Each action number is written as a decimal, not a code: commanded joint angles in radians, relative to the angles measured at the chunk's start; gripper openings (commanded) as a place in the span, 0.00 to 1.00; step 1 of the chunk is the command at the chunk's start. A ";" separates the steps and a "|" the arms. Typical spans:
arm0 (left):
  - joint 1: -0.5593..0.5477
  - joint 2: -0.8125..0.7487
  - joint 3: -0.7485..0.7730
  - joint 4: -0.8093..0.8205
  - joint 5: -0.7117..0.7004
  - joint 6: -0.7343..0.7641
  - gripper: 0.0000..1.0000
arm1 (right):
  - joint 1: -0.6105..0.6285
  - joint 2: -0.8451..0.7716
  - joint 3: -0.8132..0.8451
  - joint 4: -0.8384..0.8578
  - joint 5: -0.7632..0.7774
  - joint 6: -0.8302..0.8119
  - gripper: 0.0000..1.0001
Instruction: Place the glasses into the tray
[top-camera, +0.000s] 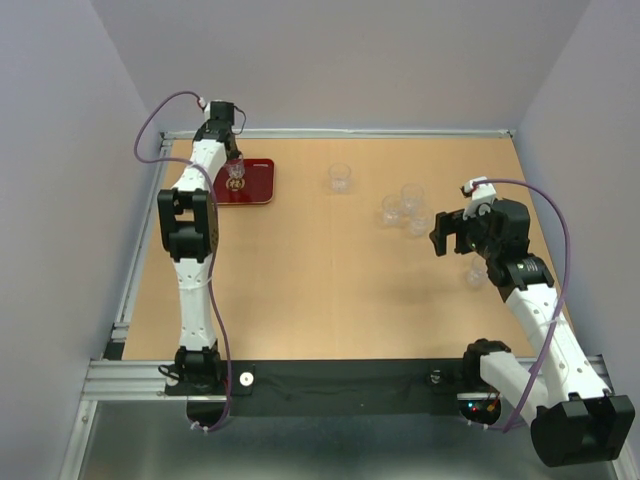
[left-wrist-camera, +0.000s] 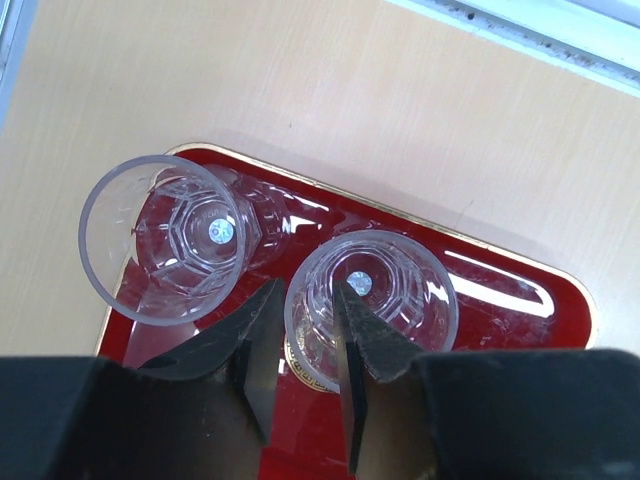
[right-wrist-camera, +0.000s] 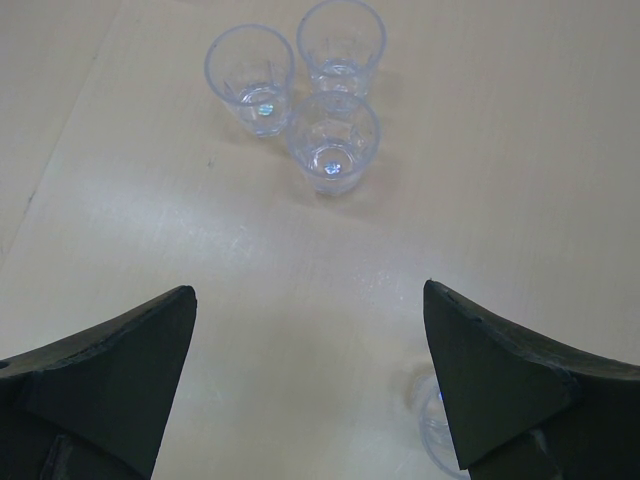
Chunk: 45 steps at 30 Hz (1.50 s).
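The dark red tray lies at the table's far left, also in the top view. Two clear glasses stand on it: one at the left and one over the gold emblem. My left gripper is over the tray. It straddles the second glass's near wall, one finger inside and one outside, with gaps showing on both sides. My right gripper is wide open and empty above the table. Three glasses cluster ahead of it, and another glass is partly hidden by its right finger.
A lone glass stands at the table's back middle. The cluster of three is right of centre, and one more glass is beside the right arm. A metal rail edges the far side, and walls close in on both sides.
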 joint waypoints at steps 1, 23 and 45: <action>0.009 -0.133 0.062 -0.005 0.029 0.004 0.38 | -0.007 -0.009 -0.006 0.048 -0.016 -0.019 1.00; -0.188 -0.569 -0.607 0.481 0.663 -0.119 0.70 | -0.007 0.111 0.065 0.015 -0.276 -0.125 1.00; -0.364 -0.241 -0.380 0.438 0.444 -0.172 0.68 | -0.035 0.188 0.042 0.025 -0.284 -0.159 0.96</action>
